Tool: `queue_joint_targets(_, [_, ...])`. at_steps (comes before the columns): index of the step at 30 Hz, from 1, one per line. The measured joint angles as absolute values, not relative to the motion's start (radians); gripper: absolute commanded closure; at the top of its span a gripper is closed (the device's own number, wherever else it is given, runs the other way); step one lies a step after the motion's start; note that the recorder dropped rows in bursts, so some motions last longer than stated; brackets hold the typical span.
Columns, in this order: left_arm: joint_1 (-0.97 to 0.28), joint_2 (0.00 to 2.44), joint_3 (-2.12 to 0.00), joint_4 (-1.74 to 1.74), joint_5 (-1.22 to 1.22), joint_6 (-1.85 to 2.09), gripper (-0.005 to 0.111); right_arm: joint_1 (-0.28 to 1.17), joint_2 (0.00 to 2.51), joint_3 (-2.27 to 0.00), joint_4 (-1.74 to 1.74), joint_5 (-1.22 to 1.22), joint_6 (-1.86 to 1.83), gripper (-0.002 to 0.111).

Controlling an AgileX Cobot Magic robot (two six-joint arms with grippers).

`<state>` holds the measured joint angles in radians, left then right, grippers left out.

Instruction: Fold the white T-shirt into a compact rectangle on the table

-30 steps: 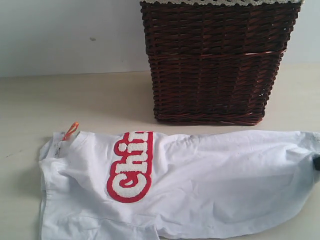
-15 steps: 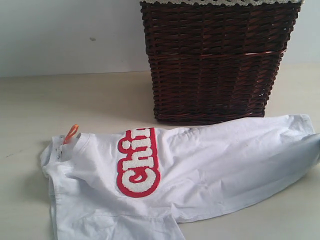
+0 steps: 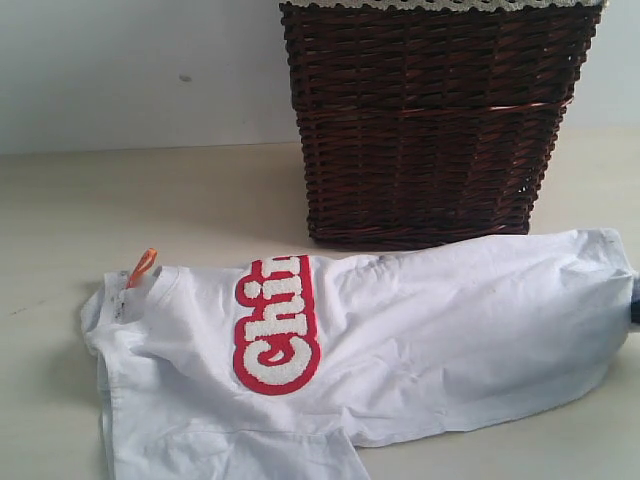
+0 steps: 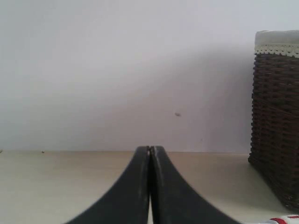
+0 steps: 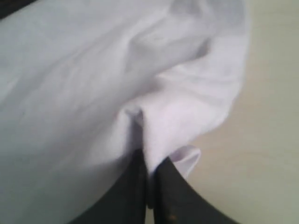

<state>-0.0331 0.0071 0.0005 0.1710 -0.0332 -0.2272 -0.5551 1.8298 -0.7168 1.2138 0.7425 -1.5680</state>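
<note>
The white T-shirt (image 3: 450, 340) lies loosely spread on the pale surface (image 3: 150, 200), just in front of the dark wicker basket (image 3: 430, 120), its red patch facing up. The right pincer (image 5: 148, 162) is pinching a fold at the shirt's edge. The left pincer (image 4: 149, 151) is pressed together, tips touching.

Plain white over the white T-shirt (image 3: 450, 340), broken by a red patch (image 3: 278, 325) with fuzzy white letters and a small orange neck tag (image 3: 142, 266). Matte pale cream-beige across the table (image 3: 150, 200). Dark brown weave on the wicker basket (image 3: 430, 120), cream lace trim (image 4: 278, 48) along its rim. Black on left gripper (image 4: 149, 149) and right gripper (image 5: 149, 163).
</note>
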Motion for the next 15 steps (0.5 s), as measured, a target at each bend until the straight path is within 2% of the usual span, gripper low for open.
queue_joint_targets(11, [-0.033,0.007,0.001,0.171,-0.033,-0.227,0.107,-0.555,1.778,-0.717,0.998,1.16,-1.522,0.108])
queue_joint_targets(15, [-0.033,0.007,0.001,0.171,-0.033,-0.227,0.107,-0.555,1.754,-0.717,1.123,1.141,-1.506,0.107])
